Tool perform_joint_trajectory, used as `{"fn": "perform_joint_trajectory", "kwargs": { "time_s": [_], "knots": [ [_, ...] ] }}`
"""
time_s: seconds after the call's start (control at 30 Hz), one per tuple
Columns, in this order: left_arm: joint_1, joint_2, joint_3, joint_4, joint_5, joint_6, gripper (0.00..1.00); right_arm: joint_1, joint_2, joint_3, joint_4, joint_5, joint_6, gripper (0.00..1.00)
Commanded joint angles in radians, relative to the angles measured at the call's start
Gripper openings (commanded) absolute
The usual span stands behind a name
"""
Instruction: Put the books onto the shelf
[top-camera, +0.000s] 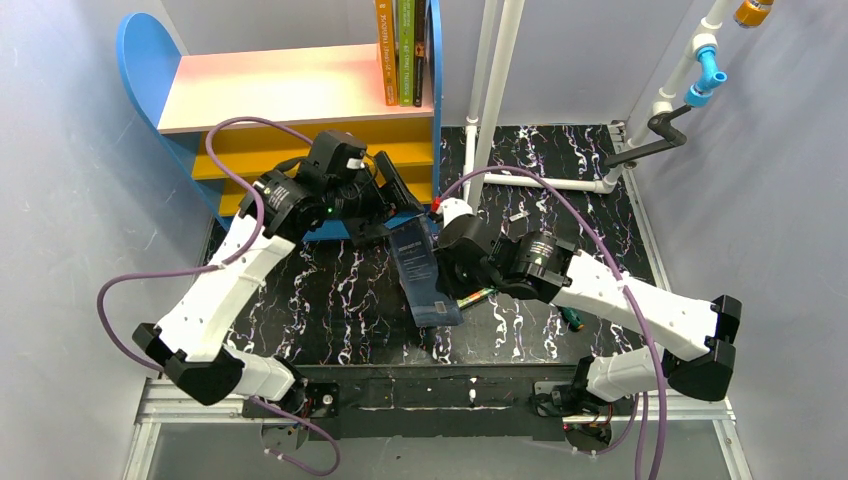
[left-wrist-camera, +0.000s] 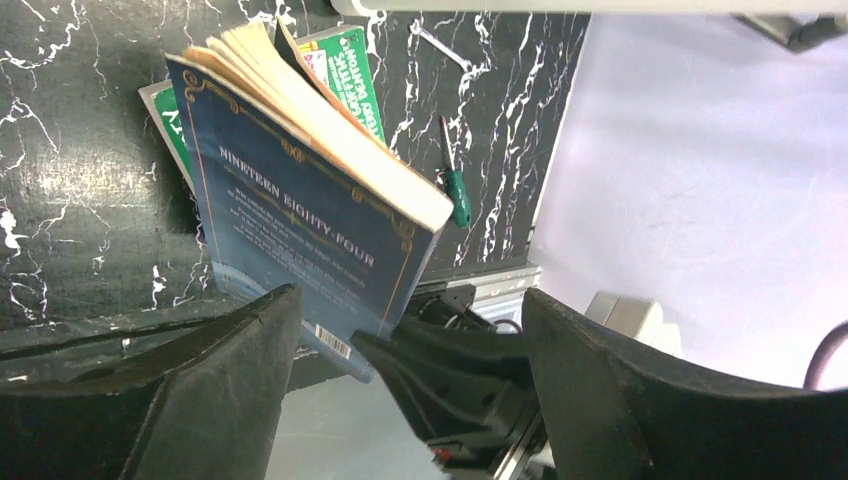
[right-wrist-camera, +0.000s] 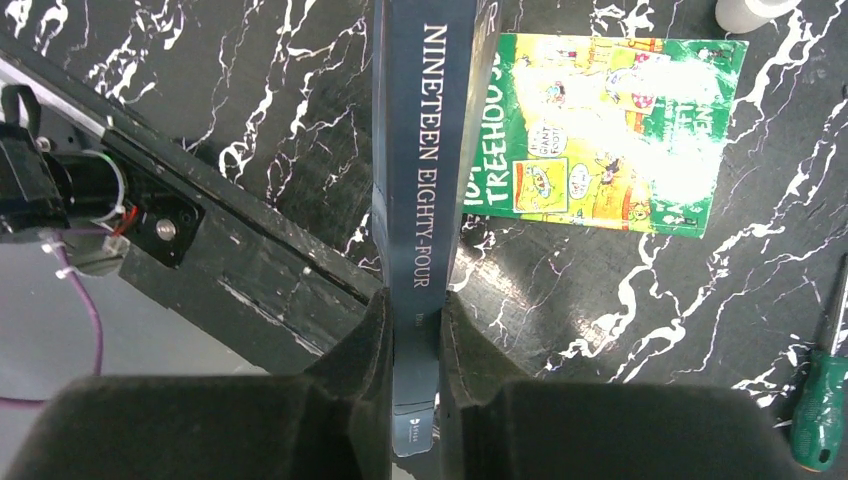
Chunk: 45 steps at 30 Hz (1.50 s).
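right gripper (right-wrist-camera: 415, 320) is clamped on the spine of the dark blue book (right-wrist-camera: 415, 150), "Nineteen Eighty-Four", at lower centre of the right wrist view. Its jaws are pressed against both covers near the bottom end of the spine

In the top view the dark blue book is held raised over the table (right-wrist-camera: 250, 80) at centre frame. It is tilted, with the far end pointed toward the shelf (top-camera: 140, 60) at upper left. In the left wrist view the pages are seen fanned slightly at that far end

left gripper (left-wrist-camera: 410, 300): the fingers (left-wrist-camera: 230, 380) are spread wide apart along the bottom of the left wrist view and nothing is gripped. The barcode corner of the dark blue book and the right gripper are seen in the gap between them. Whether the book is touched cannot be told

lime-green cartoon book (right-wrist-camera: 600, 130) is laid flat on the table at upper right of the right wrist view. Its left edge is covered by the dark blue book

screwdriver (right-wrist-camera: 820, 400), green-handled, is laid on the table at the lower right edge of that view, well apart from the lime-green cartoon book

three books (top-camera: 405, 50) are stood upright on the pink top board (top-camera: 270, 90) at top centre of the top view, against the straight blue side panel. One orange spine and one green spine are seen; the third is thin and dark, colour not made out
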Motion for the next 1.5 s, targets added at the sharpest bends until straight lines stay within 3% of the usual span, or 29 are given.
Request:
{"fn": "perform_joint_trajectory", "kwargs": {
  "time_s": [0.0, 0.37, 0.53, 0.67, 0.93, 1.13, 1.17, 1.33, 1.37, 1.4, 1.47],
  "knots": [
    [0.053, 0.036, 0.098, -0.137, 0.049, -0.050, 0.80, 0.037, -0.041, 0.003, 0.129, 0.067, -0.069, 0.01],
    [0.087, 0.106, 0.037, -0.146, 0.232, -0.053, 0.81, 0.091, -0.037, -0.018, 0.171, 0.145, -0.133, 0.01],
    [0.088, 0.117, 0.000, -0.153, 0.253, -0.039, 0.78, 0.099, -0.033, -0.017, 0.174, 0.182, -0.147, 0.01],
    [0.087, 0.104, -0.036, -0.151, 0.242, -0.033, 0.61, 0.101, -0.037, -0.025, 0.174, 0.203, -0.158, 0.01],
    [0.087, 0.087, -0.086, -0.133, 0.250, 0.012, 0.02, 0.104, -0.065, -0.041, 0.173, 0.245, -0.182, 0.01],
    [0.092, 0.063, -0.083, -0.135, 0.206, 0.041, 0.00, 0.104, -0.090, -0.053, 0.186, 0.262, -0.181, 0.01],
    [0.095, 0.063, -0.065, -0.145, 0.193, 0.052, 0.00, 0.104, -0.089, -0.053, 0.182, 0.268, -0.173, 0.04],
    [0.112, 0.062, 0.003, -0.151, 0.157, 0.108, 0.00, 0.104, -0.101, -0.057, 0.156, 0.282, -0.136, 0.40],
    [0.113, 0.063, 0.015, -0.142, 0.155, 0.127, 0.00, 0.104, -0.109, -0.065, 0.158, 0.283, -0.127, 0.48],
    [0.113, 0.066, 0.029, -0.139, 0.151, 0.147, 0.00, 0.104, -0.118, -0.073, 0.163, 0.281, -0.118, 0.62],
    [0.114, 0.068, 0.053, -0.138, 0.152, 0.177, 0.00, 0.104, -0.135, -0.091, 0.181, 0.255, -0.102, 0.73]
  ]
}}
